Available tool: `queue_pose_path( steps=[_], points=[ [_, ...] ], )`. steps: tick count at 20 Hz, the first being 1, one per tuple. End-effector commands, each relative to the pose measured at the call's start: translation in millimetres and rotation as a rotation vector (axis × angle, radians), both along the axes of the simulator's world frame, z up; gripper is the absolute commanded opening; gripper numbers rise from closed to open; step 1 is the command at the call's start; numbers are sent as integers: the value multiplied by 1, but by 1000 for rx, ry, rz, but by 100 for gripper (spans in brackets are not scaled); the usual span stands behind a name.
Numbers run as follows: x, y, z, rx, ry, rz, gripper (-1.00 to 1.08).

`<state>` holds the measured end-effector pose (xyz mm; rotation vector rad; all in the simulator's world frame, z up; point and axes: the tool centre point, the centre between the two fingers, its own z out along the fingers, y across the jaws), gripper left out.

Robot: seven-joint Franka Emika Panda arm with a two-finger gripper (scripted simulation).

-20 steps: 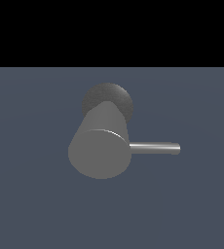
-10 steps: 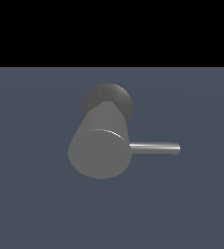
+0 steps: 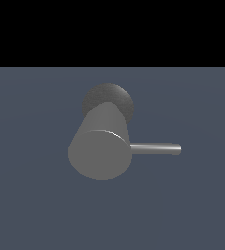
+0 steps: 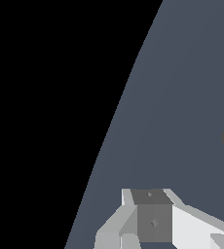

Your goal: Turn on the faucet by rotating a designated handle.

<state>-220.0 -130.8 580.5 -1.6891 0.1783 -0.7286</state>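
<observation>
Hanging clear of the faucet [image 3: 101, 146] and handle [image 3: 155, 148], the claw [image 4: 155, 228] hides its spread.

Flat slate-blue floor [image 3: 31, 205], black void beyond its far edge, the faucet [image 3: 102, 146] standing on it by its darker round base [image 3: 108, 100], the handle [image 3: 155, 148] projecting from the faucet toward the exterior view's right
</observation>
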Motion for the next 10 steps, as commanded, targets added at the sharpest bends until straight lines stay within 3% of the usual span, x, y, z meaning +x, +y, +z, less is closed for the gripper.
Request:
queue_pose_path(
  steps=[1, 10],
  points=[
    [3, -19, -2, 103, -29, -30, -100],
    [15, -89, -32, 467, -83, -149, -100]
  ],
)
